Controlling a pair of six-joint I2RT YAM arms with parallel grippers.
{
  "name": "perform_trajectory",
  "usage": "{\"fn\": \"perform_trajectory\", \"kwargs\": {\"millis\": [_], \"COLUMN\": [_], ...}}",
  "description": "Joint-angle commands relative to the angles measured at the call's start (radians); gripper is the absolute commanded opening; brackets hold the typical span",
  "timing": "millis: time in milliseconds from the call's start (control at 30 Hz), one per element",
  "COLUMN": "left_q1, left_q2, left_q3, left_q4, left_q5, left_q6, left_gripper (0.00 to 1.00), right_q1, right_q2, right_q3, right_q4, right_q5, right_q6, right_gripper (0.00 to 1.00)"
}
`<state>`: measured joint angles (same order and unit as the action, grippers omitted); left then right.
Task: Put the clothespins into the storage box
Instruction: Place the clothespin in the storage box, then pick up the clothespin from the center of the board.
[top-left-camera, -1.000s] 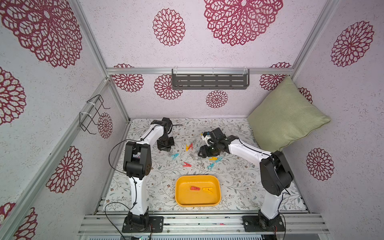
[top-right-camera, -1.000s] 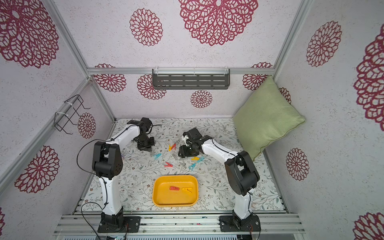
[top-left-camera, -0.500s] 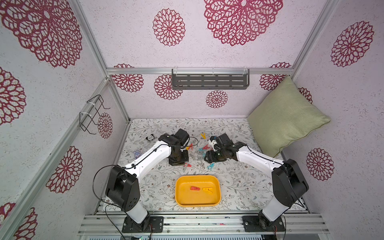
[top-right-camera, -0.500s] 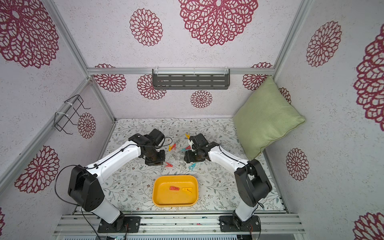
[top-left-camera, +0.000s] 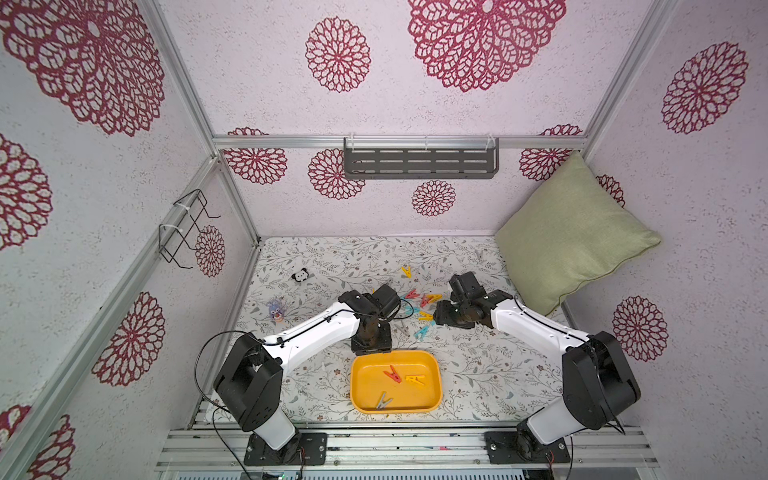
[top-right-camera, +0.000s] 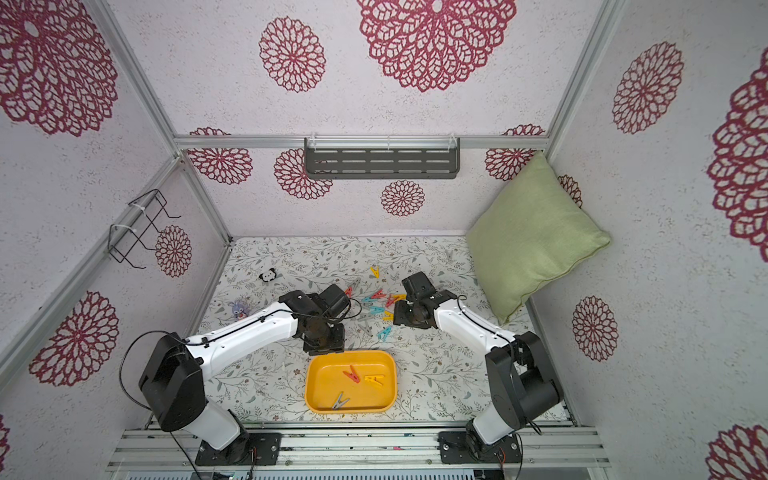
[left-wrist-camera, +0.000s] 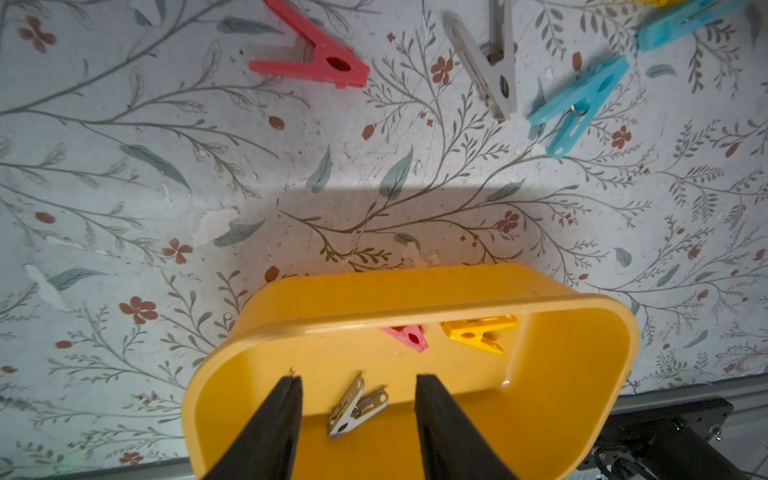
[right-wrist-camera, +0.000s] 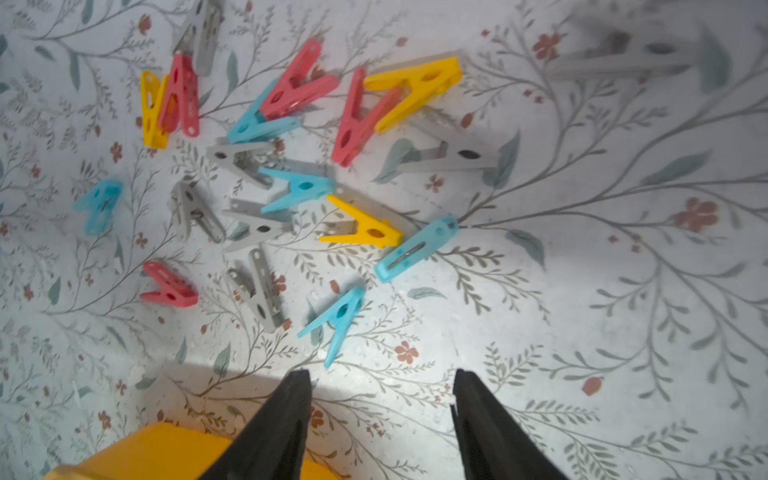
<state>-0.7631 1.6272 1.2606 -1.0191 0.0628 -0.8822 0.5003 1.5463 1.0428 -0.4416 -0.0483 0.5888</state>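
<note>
Three clothespins (top-left-camera: 392, 375) lie in the storage box (top-left-camera: 419, 397), with the loose pile (top-left-camera: 420, 300) on the table (top-left-camera: 478, 365) behind it.

Bright even light, soft shadows, blurred wrist-view edges.

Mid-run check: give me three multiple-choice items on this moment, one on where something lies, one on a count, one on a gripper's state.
1. The loose clothespins lie:
A) all inside the storage box
B) on the table beyond the storage box
C) on the table on the box's near side

2. Clothespins in the storage box:
A) one
B) six
C) three

3. The left gripper is:
A) open and empty
B) shut on a teal clothespin
C) shut on the box rim

Answers:
1 B: both top views show them past the box's far rim.
2 C: a red clothespin, a yellow clothespin and a grey clothespin lie inside.
3 A: the left wrist view shows its fingers apart, gripping nothing.
</note>
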Motion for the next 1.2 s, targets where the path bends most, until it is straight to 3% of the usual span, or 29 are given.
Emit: {"fn": "perform_trajectory", "kwargs": {"millis": [0,433,733,1167], "left_q1": [0.010,0.158,0.244,0.268], "left_q2": [-0.008,0.038,0.049,0.071], "left_q3": [0.056,0.164,0.178,0.183], "left_q4": [-0.005,-0.022,-0.015,-0.010], "left_q5": [-0.039,0.014,0.051,0.069], "left_q6": [0.030,0.120,0.151,0.156], "left_gripper": [0.52,0.52,0.52,0.52], "right_q1": [-0.031,-0.061,-0.071,-0.074], "right_q2": [0.021,0.210,0.296,0.303], "right_q3": [0.013,0.086,0.145,0.124], "right_q4": [-0.001,0.066,0.081,0.083], "right_q5": [0.047,-0.012,-0.031,-0.046], "right_q6": [0.088,0.159,0.170,0.164], "right_gripper": [0.62,0.61,0.54,0.28]}}
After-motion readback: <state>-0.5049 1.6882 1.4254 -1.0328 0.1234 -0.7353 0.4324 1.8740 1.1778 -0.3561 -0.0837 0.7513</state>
